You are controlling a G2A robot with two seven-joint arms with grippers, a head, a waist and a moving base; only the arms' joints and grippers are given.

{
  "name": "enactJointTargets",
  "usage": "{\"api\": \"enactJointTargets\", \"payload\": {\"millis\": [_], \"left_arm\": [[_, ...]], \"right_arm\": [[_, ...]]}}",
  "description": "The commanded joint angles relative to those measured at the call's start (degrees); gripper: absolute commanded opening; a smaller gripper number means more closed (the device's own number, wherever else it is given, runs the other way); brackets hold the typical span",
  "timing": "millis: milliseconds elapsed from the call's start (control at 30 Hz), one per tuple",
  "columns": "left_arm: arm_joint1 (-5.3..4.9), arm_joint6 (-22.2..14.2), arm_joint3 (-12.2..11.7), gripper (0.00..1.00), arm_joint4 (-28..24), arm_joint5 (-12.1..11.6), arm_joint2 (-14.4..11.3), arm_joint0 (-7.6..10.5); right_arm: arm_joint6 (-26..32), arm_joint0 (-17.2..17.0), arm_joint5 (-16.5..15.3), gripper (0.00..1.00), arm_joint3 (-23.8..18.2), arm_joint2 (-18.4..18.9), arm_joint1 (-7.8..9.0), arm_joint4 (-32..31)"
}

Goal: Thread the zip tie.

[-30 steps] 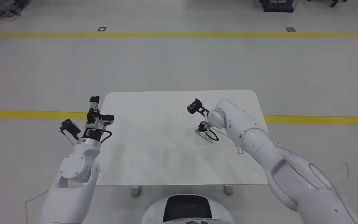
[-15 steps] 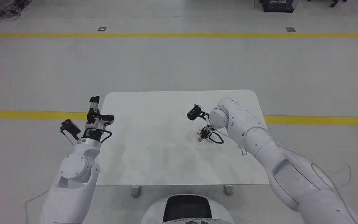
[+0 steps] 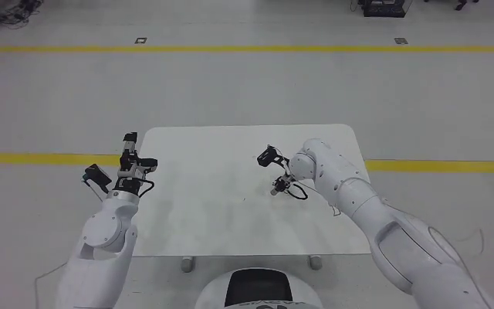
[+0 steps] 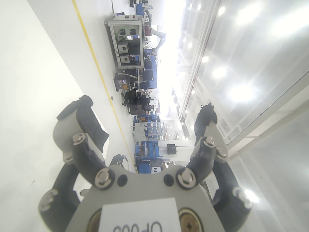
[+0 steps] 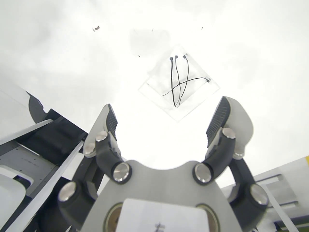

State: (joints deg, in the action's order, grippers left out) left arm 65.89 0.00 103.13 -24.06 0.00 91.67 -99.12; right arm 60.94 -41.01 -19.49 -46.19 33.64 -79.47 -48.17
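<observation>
The right hand [image 5: 166,103], spread open and empty, has been shifted slightly toward the near edge of the tabletop [image 3: 208,154], four black zip ties [image 5: 172,78] being seen crossed in a clear tray [image 5: 199,105] beyond it, while the left hand [image 4: 144,106] is kept open at the left edge.

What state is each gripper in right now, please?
Left gripper: open, holding nothing.
Right gripper: open, holding nothing, with the zip ties beyond it.

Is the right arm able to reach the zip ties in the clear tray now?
Probably yes: the open right gripper faces the zip ties in the clear tray, with nothing between them.
</observation>
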Motion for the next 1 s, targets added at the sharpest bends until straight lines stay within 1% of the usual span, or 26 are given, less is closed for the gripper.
{"api": "enactJointTargets", "payload": {"millis": [0,133,367,433,467,500,800,867,967], "left_arm": [[0.0,0.0,0.0,1.0,0.0,0.0,0.0,0.0],[0.0,0.0,0.0,1.0,0.0,0.0,0.0,0.0],[0.0,0.0,0.0,1.0,0.0,0.0,0.0,0.0],[0.0,0.0,0.0,1.0,0.0,0.0,0.0,0.0],[0.0,0.0,0.0,1.0,0.0,0.0,0.0,0.0],[0.0,0.0,0.0,1.0,0.0,0.0,0.0,0.0],[0.0,0.0,0.0,1.0,0.0,0.0,0.0,0.0],[0.0,0.0,0.0,1.0,0.0,0.0,0.0,0.0],[0.0,0.0,0.0,1.0,0.0,0.0,0.0,0.0]], "right_arm": [[-0.2,0.4,0.0,1.0,0.9,-0.9,-0.36,0.7],[0.8,1.6,0.0,1.0,2.4,-3.3,-1.02,1.2],[0.8,1.6,0.0,1.0,2.4,-3.3,-1.02,1.2],[0.3,1.4,0.0,1.0,2.2,-3.2,-1.02,1.3],[-1.2,1.0,0.0,1.0,2.3,-3.1,-0.9,1.1],[-1.5,0.9,0.0,1.0,2.5,-3.0,-0.85,1.0],[-1.6,0.7,0.0,1.0,2.1,-3.0,-0.83,1.4],[-3.1,0.1,0.5,1.0,1.8,-3.1,-0.75,0.6],[-3.5,-0.3,0.8,1.0,1.6,-2.7,-0.58,-0.1]]}}
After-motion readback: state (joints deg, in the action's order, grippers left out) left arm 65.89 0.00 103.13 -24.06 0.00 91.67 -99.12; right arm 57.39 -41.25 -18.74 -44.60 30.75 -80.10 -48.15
